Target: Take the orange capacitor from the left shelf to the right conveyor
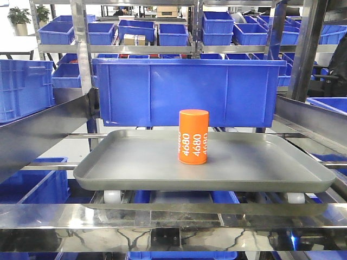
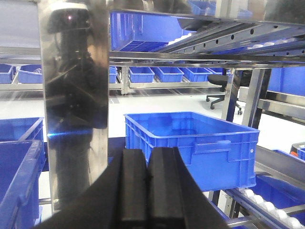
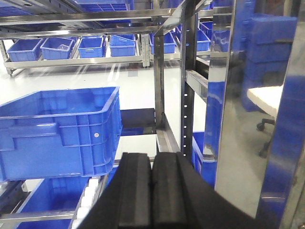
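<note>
Left gripper (image 2: 148, 160) and right gripper (image 3: 152, 162) pressed closed, empty, bright orange capacitor (image 1: 193, 136) upright on grey tray (image 1: 135, 168), white 4680 lettering

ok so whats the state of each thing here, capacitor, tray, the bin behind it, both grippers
small orange cylindrical capacitor, upright on the tray, not gripped
shallow grey rectangular tray, level on the steel rack, holding only the capacitor
large blue plastic bin, upright behind the tray, inside hidden
left gripper, shut, holding nothing
right gripper, shut, holding nothing
</note>
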### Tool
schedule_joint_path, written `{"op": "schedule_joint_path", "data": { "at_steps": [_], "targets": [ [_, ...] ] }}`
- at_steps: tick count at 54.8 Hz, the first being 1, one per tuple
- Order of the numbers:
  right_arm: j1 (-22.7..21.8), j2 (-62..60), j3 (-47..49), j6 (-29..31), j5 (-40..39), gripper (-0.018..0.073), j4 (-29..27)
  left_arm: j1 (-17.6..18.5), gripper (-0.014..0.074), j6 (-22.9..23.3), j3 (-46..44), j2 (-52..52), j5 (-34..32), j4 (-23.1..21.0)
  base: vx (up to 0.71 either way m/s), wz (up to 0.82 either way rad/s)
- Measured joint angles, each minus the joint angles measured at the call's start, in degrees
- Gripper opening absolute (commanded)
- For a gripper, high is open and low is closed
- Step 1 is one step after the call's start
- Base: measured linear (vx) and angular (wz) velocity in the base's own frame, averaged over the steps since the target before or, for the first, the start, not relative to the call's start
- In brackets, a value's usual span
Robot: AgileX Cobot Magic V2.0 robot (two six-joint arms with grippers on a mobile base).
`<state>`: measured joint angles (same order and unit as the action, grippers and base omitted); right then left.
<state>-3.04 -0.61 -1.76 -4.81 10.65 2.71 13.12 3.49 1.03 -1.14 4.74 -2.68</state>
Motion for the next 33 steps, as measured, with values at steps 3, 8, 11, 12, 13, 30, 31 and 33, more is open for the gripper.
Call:
{"op": "schedule_joint_path", "data": {
  "at_steps": [3,8,11,12,13,30,31,33],
  "targets": [
    [0.0,0.0,0.0,0.0,0.0,-0.0012,0.0,0.0,-0.0006,0.0,0.0,0.0,0.0,0.0,0.00,0.00],
    [0.0,0.0,0.0,0.0,0.0,-0.0012,0.0,0.0,-0.0006,0.0,0.0,0.0,0.0,0.0,0.00,0.00],
    [0.0,0.0,0.0,0.0,0.0,-0.0012,0.0,0.0,-0.0006,0.0,0.0,0.0,0.0,0.0,0.00,0.00],
    [0.0,0.0,0.0,0.0,0.0,-0.0012,0.0,0.0,-0.0006,0.0,0.0,0.0,0.0,0.0,0.00,0.00],
    [0.0,0.0,0.0,0.0,0.0,-0.0012,0.0,0.0,-0.0006,0.0,0.0,0.0,0.0,0.0,0.00,0.00],
    [0.0,0.0,0.0,-0.1,-3.3,-0.0012,-0.2,0.0,-0.0006,0.0,0.0,0.0,0.0,0.0,0.00,0.00],
    [0.0,0.0,0.0,-0.1,-4.1,-0.0012,-0.2,0.0,-0.0006,0.0,0.0,0.0,0.0,0.0,0.00,0.00],
    [0.0,0.0,0.0,-0.1,-6.5,-0.0012,-0.2,0.0,-0.0006,0.0,0.0,0.0,0.0,0.0,0.00,0.00]
  ]
}}
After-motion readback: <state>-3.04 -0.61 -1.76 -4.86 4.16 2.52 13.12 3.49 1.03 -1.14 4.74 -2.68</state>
